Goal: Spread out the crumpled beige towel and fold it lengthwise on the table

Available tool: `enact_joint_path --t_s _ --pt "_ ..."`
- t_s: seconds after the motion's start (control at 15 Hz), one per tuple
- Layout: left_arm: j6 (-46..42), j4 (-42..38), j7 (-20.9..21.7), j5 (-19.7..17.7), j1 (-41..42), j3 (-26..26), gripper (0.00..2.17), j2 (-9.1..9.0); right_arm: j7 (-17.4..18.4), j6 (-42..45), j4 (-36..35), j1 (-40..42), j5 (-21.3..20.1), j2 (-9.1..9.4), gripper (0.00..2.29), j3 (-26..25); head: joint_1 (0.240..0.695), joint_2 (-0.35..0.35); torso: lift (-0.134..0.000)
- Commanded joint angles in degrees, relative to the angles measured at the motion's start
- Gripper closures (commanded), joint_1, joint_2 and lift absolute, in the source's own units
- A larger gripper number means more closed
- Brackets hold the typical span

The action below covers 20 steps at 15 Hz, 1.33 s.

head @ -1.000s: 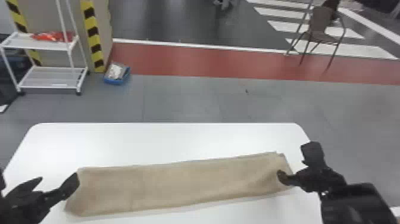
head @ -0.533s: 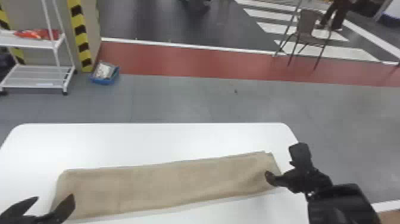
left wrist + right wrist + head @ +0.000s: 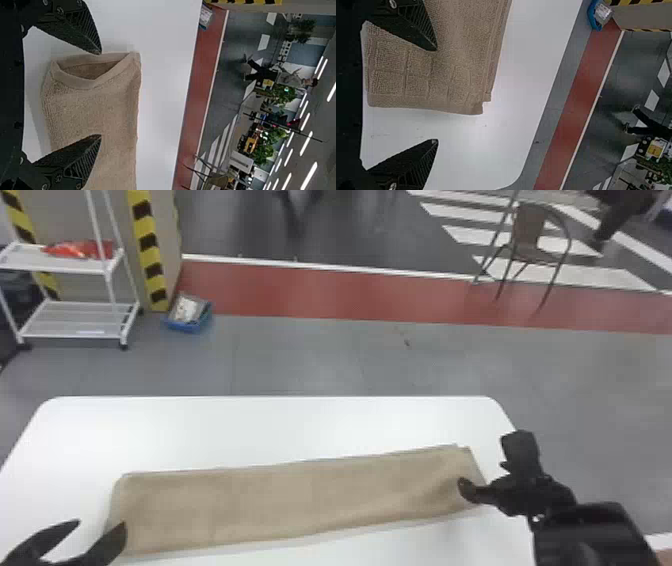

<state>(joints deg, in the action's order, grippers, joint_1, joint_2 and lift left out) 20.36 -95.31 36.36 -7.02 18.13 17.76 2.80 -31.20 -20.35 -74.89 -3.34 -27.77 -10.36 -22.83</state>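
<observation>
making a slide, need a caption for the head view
Beige towel folded into a long strip on a white table, an open gripper at each end.

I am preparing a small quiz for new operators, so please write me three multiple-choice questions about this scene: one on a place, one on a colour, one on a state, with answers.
1. Where does the towel lie?
A) on a chair
B) on the white table
C) on a rack

2. What colour is the small container on the floor beyond the table?
A) yellow
B) green
C) blue

3. How do the left gripper and the right gripper stand?
A) both open
B) both shut
C) one open, one shut

1 B: the head view shows it stretched out on the tabletop.
2 C: its rim and side are blue in the head view.
3 A: each wrist view shows that gripper's fingers well apart.
</observation>
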Motion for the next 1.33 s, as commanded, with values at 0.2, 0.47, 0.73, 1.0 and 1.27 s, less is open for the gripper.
enact_joint_path --t_s 0.2,0.47,0.73,1.0,1.27 --pt "-2.3 -3.4 1.0 -1.8 3.8 -5.9 0.19 0.01 0.1 0.0 0.2 1.2 0.1 0.08 0.06 -1.5 0.695 -0.267 0.0" --pt "-0.4 2.3 0.7 2.0 -0.9 -8.4 0.19 0.1 0.1 0.0 0.3 1.2 0.1 0.43 0.06 -1.3 0.695 -0.331 0.0" --pt "-0.4 10.6 -1.4 3.9 -6.4 -7.6 0.19 1.77 0.1 0.3 0.2 1.5 0.1 0.34 0.06 -2.1 0.695 -0.325 0.0" --pt "-0.2 10.6 -1.3 3.8 -5.9 -4.0 0.19 2.47 0.1 0.3 0.2 1.4 0.4 0.26 0.06 -2.3 0.695 -0.281 0.0" --pt "0.0 7.2 -1.0 2.6 -3.6 -2.7 0.19 2.47 0.1 -0.5 -0.4 1.2 0.4 0.34 0.06 -2.3 0.695 -0.256 0.0"
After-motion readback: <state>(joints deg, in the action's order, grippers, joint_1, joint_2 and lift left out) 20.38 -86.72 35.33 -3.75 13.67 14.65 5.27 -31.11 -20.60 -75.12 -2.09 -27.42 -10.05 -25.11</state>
